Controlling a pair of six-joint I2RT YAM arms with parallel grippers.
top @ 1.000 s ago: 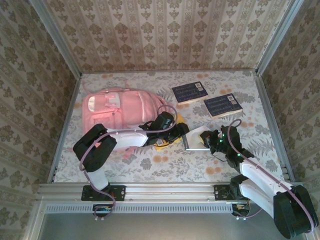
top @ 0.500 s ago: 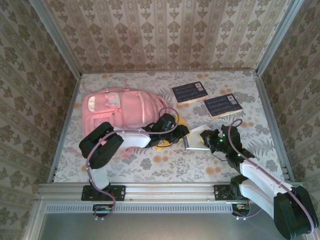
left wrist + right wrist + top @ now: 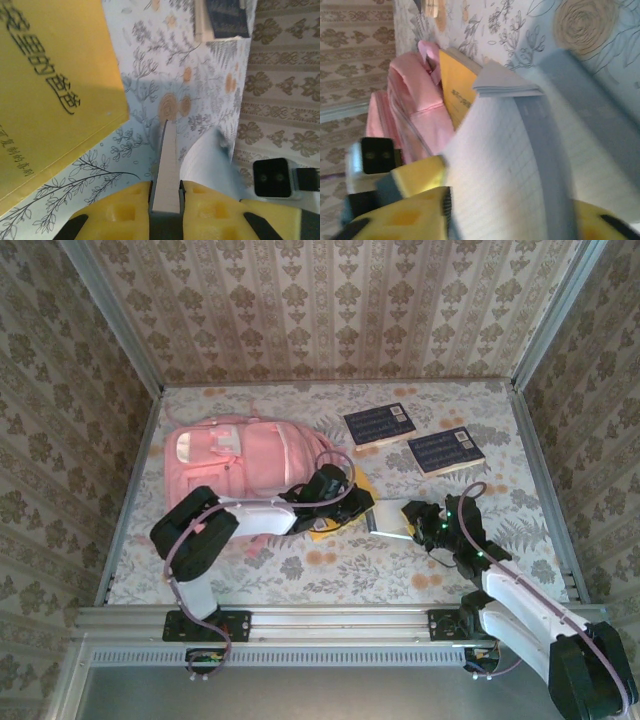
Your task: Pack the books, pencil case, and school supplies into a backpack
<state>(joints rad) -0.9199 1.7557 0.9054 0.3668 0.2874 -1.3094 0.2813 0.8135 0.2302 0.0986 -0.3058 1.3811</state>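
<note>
The pink backpack (image 3: pixel 240 465) lies at the left of the table. The orange-yellow book (image 3: pixel 330 525) (image 3: pixel 50 100) rests by its right side, partly under my left arm. Two navy books (image 3: pixel 380 425) (image 3: pixel 446 451) lie further back. A pale lined notebook with a grey frame (image 3: pixel 390 519) (image 3: pixel 167 160) (image 3: pixel 520 165), one of the school supplies, lies between the grippers. My left gripper (image 3: pixel 363 508) (image 3: pixel 166 187) is shut on its edge. My right gripper (image 3: pixel 411 524) (image 3: pixel 512 195) stands open, fingers apart either side of the notebook's other end.
Patterned walls (image 3: pixel 330 310) close in the table on three sides. Bare floral tablecloth (image 3: pixel 330 570) stretches along the front between the arms. The right wrist camera housing (image 3: pixel 272 177) shows close beside the notebook.
My left gripper has shut on the notebook's edge. My right gripper, shut on the notebook before, has opened, and the notebook has dropped from tilted to flatter.
</note>
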